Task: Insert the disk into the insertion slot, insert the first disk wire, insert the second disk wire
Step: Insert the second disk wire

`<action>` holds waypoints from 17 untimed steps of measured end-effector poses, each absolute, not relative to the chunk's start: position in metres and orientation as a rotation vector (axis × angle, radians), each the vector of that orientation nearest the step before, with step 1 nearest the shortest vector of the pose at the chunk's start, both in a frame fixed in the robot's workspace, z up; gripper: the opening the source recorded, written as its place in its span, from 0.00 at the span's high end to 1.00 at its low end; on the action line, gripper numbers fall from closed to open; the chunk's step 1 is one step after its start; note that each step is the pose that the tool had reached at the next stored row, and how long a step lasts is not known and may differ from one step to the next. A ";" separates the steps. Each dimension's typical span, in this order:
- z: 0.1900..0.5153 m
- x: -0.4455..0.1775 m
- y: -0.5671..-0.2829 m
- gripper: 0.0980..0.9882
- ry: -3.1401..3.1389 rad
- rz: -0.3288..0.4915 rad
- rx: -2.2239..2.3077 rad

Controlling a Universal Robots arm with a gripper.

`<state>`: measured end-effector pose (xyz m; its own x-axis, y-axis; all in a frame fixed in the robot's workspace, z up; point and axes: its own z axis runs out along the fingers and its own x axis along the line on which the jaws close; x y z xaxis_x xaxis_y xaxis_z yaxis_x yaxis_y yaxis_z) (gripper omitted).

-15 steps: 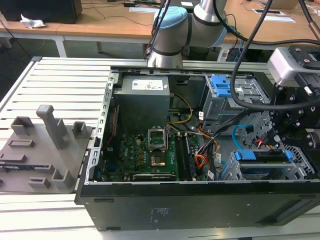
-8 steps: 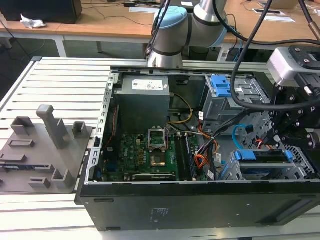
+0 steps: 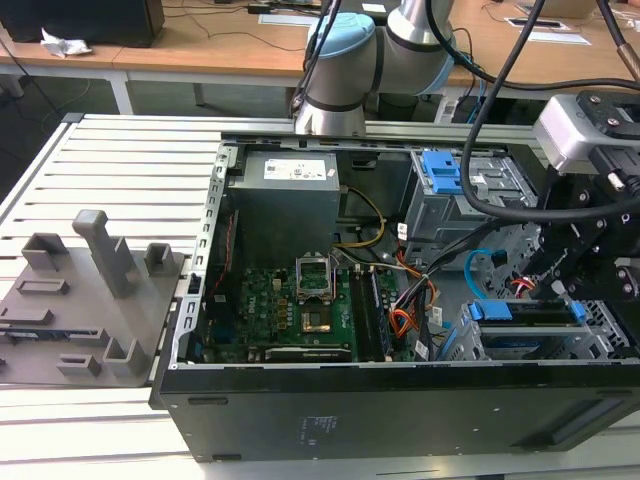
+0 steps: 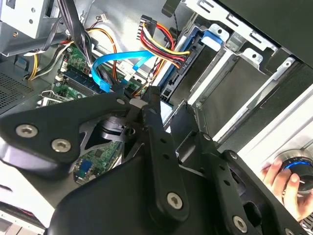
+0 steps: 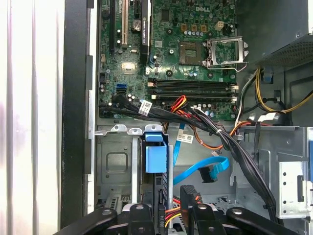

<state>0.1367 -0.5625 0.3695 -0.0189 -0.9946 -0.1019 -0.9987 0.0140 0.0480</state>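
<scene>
Disk (image 3: 528, 314) seated; claw (image 4: 142, 102) at its wiring end.
Grip state: part open, empty. Orange-red wire plug (image 4: 182, 63) just beyond claw: press sq., keep light-blue cable (image 4: 117, 61) clear.

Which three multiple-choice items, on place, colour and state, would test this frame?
1. The disk is: A seated in the insertion slot; B lying loose outside it; C held up in mid-air.
2. The looping second disk wire is: A green; B light blue; C white.
3. The CPU socket's cover is: A clamped shut; B missing; C swung open.
A: perforated cage walls flank it. B: light blue in the first wrist view. C: the cover lies beside the bare socket.
</scene>
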 end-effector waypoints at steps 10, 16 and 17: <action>0.370 0.137 -0.563 0.70 2.016 0.169 -2.365; 0.379 0.137 -0.563 0.70 2.016 0.169 -2.365; 0.382 0.137 -0.563 0.70 2.016 0.169 -2.365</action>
